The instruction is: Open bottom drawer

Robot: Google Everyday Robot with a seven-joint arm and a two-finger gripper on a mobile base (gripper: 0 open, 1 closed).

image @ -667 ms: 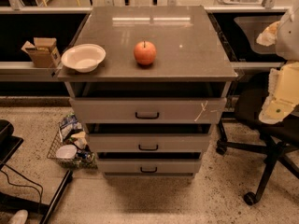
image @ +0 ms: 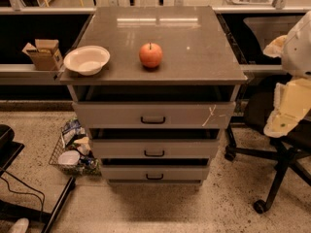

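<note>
Pincer (image: 287, 108) hangs to the right of the cabinet (image: 154, 130), level with its top drawer (image: 153, 114) and well apart from it; it is fully open. We find the bottom drawer (image: 154, 173) lowest in the cabinet, directly under the middle drawer (image: 154, 148), with its black handle (image: 154, 177) untouched. On the cabinet's surface (image: 194, 42) rest an apple (image: 150, 55) and a bowl (image: 86, 59).

Apple (image: 150, 55), bowl (image: 86, 59) on cab top (image: 194, 47), box (image: 43, 53) left, chair (image: 284, 161), tool (image: 279, 123) far rt
</note>
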